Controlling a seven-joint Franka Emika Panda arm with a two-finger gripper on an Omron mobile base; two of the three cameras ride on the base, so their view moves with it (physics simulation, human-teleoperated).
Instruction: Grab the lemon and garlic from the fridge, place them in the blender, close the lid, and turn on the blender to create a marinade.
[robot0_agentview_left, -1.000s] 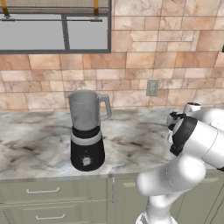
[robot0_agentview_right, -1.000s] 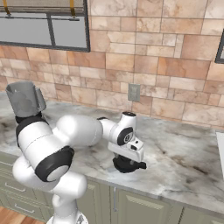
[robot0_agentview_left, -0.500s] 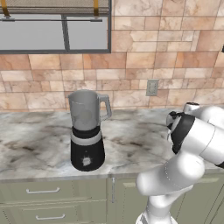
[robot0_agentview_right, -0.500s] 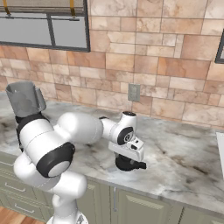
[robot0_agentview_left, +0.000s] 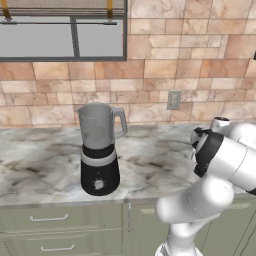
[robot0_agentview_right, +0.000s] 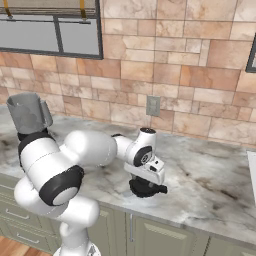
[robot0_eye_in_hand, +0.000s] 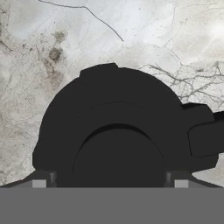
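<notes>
Here my gripper (robot0_agentview_right: 146, 188) hangs low over the black lid (robot0_eye_in_hand: 118, 127) on the marble counter (robot0_agentview_right: 210, 175), its 2 fingers spread on either side of the raised knob, because the open blender (robot0_agentview_left: 99, 148) stands well apart to the left.

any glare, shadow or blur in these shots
Hand view: a bright washed-out patch at the upper right of the counter, and the black lid reads as a near featureless dark mass. Right base view: a soft shadow under the lid. Left base view: the blender looks sharp, with a faint shadow at its base.
</notes>
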